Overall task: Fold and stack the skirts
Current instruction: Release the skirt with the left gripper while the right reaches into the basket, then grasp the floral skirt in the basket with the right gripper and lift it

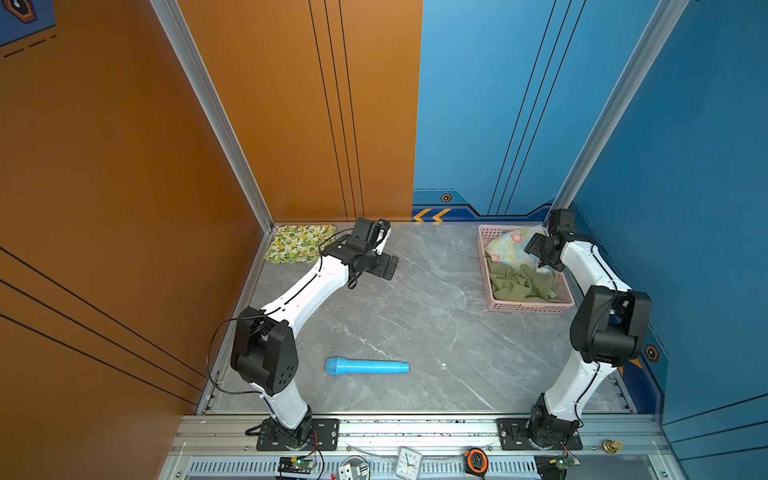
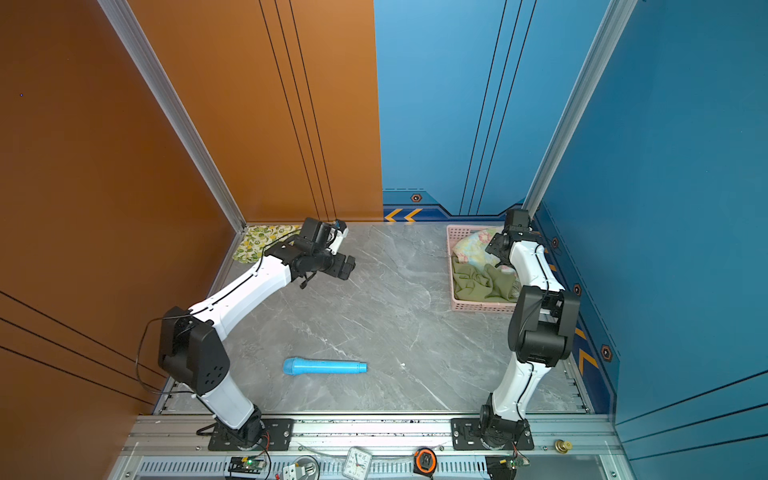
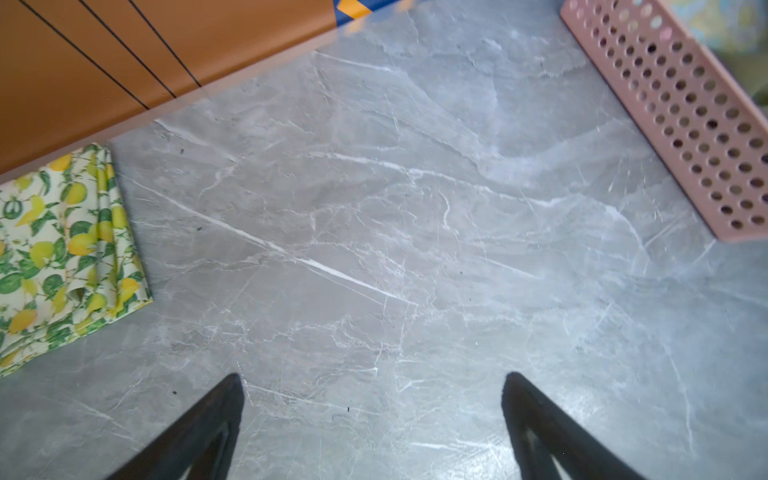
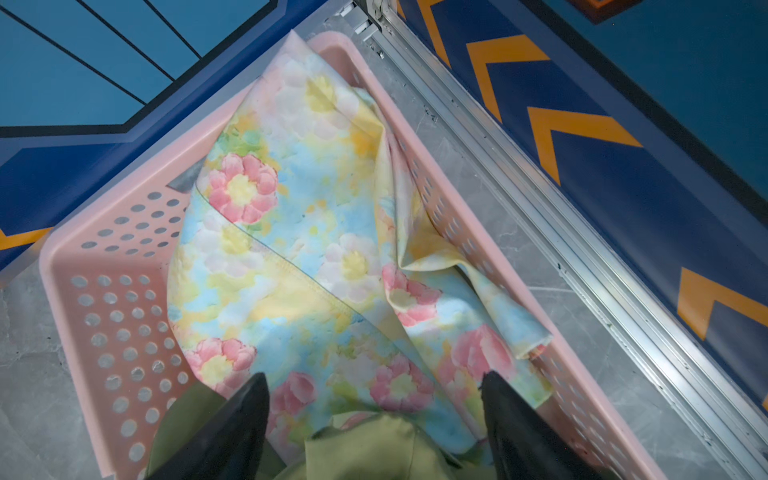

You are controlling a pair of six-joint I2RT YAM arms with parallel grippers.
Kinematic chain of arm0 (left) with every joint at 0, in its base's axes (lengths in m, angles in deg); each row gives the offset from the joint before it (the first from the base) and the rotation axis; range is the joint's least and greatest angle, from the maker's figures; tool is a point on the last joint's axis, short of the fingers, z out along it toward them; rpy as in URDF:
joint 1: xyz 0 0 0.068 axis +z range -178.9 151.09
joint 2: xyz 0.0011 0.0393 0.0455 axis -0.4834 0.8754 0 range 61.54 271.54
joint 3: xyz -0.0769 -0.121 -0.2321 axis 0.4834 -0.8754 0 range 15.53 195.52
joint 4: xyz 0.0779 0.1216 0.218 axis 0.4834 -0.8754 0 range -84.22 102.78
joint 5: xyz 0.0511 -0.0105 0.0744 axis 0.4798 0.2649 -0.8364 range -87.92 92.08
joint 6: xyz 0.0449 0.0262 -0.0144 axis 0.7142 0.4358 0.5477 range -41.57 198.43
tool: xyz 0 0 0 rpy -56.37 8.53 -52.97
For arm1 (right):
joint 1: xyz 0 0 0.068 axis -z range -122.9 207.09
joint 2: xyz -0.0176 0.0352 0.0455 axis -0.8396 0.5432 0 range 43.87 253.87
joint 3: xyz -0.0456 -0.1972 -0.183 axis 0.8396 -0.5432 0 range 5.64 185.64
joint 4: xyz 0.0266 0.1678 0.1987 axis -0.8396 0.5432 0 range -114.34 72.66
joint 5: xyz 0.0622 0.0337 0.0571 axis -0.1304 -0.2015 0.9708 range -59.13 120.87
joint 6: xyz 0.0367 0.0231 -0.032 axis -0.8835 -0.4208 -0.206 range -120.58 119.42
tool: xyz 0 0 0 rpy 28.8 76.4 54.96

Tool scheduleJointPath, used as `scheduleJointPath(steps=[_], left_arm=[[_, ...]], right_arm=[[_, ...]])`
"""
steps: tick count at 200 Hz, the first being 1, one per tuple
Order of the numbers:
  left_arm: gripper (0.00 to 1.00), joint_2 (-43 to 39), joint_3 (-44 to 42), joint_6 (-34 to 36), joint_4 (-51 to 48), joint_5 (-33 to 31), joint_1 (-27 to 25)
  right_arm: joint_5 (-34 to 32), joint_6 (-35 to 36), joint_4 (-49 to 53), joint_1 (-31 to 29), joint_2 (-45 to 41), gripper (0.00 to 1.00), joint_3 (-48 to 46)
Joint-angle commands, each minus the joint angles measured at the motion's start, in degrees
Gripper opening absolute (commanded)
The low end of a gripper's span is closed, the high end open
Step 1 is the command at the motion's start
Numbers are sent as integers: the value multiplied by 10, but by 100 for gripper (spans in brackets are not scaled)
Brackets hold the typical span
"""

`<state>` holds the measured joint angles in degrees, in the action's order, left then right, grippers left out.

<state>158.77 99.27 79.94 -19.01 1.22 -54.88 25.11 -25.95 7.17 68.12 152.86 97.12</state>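
The lemon-print skirt (image 1: 299, 243) (image 2: 266, 243) (image 3: 62, 257) lies folded in the back left corner of the table. The pastel floral skirt (image 1: 511, 245) (image 2: 478, 245) (image 4: 299, 249) and the olive green skirt (image 1: 519, 284) (image 2: 482, 282) (image 4: 374, 449) lie crumpled in the pink basket (image 1: 532, 307) (image 2: 482, 307) (image 4: 104, 311). My right gripper (image 1: 544, 259) (image 2: 500, 253) (image 4: 374, 386) hangs open over the basket, just above both cloths, holding nothing. My left gripper (image 1: 390, 266) (image 2: 347, 268) (image 3: 372, 382) is open over bare table, to the right of the lemon-print skirt.
A blue tube (image 1: 368, 367) (image 2: 324, 366) lies on the marble table near the front. The basket's perforated wall (image 3: 673, 112) shows in the left wrist view. Walls enclose the table at left, back and right. A clock (image 1: 408, 461) and a tape measure (image 1: 476, 459) sit below the front rail.
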Motion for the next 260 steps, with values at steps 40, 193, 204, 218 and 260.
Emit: scheduleJointPath(steps=[40,193,204,218,260], left_arm=[[98,-34,-22,24,-9,46,-15],[98,-22,-19,-19,2,82,-16],[98,-25,-21,-20,4,82,-15],[99,-30,-22,-24,7,82,-12],[99,-40,-32,-45,24,91,6]], right_arm=[[4,17,10,11,77,79,87],[-5,51,8,5,223,20,181],[-4,52,8,5,218,8,183],[-4,55,8,5,204,0,183],[-4,70,5,4,129,0,168]])
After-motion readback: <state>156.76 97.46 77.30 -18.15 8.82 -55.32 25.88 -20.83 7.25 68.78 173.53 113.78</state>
